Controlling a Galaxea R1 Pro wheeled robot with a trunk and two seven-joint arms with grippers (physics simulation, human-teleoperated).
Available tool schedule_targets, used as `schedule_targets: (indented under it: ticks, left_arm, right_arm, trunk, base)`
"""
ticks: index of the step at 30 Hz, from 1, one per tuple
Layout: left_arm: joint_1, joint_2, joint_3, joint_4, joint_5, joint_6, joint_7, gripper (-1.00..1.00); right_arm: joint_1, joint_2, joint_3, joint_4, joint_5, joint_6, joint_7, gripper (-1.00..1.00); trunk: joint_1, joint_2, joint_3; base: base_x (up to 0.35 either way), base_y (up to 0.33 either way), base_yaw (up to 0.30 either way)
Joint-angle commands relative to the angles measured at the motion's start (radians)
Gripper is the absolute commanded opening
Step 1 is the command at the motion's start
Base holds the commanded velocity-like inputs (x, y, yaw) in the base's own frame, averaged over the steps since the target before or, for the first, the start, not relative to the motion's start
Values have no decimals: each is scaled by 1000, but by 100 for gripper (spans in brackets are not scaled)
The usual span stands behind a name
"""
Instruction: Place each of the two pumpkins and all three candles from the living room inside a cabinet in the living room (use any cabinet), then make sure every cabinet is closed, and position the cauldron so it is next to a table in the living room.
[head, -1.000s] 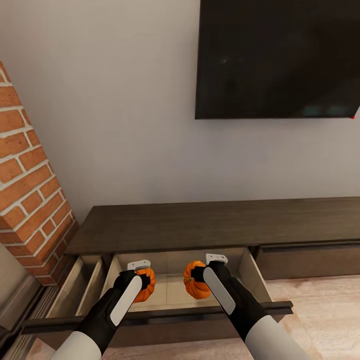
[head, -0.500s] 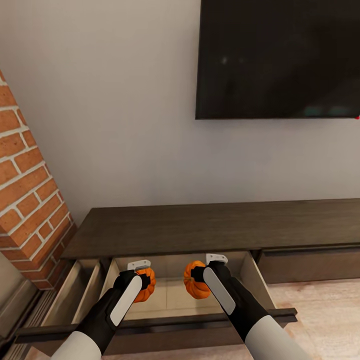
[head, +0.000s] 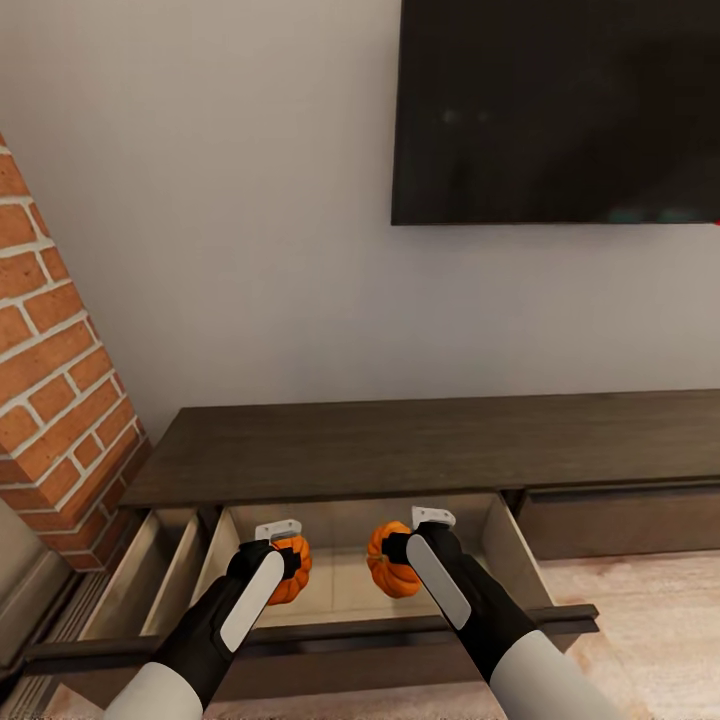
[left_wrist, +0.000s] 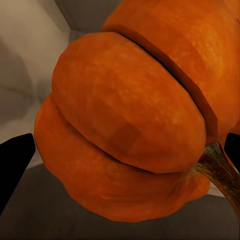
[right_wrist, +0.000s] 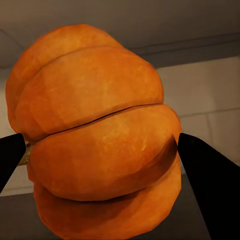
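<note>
Head view shows us holding one pumpkin in each gripper over the open drawer (head: 350, 585) of the cabinet (head: 430, 445). Our left gripper (head: 283, 560) is closed around the left pumpkin (head: 291, 570), and our right gripper (head: 395, 552) is closed around the right pumpkin (head: 388, 562). Both hang just above the pale drawer floor, near each other but apart.

We judge that the pumpkins are light and stiff, with a smooth ribbed skin that may slip, so a hold across the widest part is best, as in the right wrist view, where the dark fingers (right_wrist: 207, 185) press both sides of the right pumpkin (right_wrist: 95, 135). In the left wrist view the left pumpkin (left_wrist: 125, 125) shows its stem (left_wrist: 220, 167) at one side.

Compared with one second ago, the camera has moved a little, and the arms and pumpkins stay as they were.
</note>
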Motion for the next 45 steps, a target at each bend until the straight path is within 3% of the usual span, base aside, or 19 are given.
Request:
schedule_targets:
  ticks: [1,11,29,34,40,45]
  left_arm:
    - [-1,0,-2,-1,9,0,12,-100]
    - [-1,-1,-6,0,9,0,12,-100]
    - [-1,0,-16,1,10,2,7,-100]
    - [-1,-1,-17,8,17,3,3,-100]
    - [-2,-13,-18,14,20,2,2,-100]
    - [-3,-16,-18,27,16,1,1,-100]
  right_arm:
    - [-1,0,2,-1,-10,0,-10,-100]
    - [-1,0,2,-1,-10,0,-10,-100]
    - [-1,0,3,0,-12,0,-10,-100]
    - [-23,1,4,75,-10,-1,-9,-100]
    - [-36,1,5,100,-10,-17,1,-100]
    - [-36,1,36,102,-9,-29,2,-100]
  trunk:
    - [4,-8,-4]
    - [42,-78,-35]
    - [42,-78,-35]
    - [42,-78,-35]
    - [42,-78,-35]
    - [42,-78,-35]
  base:
    - [0,0,0]
    - [0,0,0]
    - [74,12,0]
    - [14,0,0]
    - [1,0,0]
    - [0,0,0]
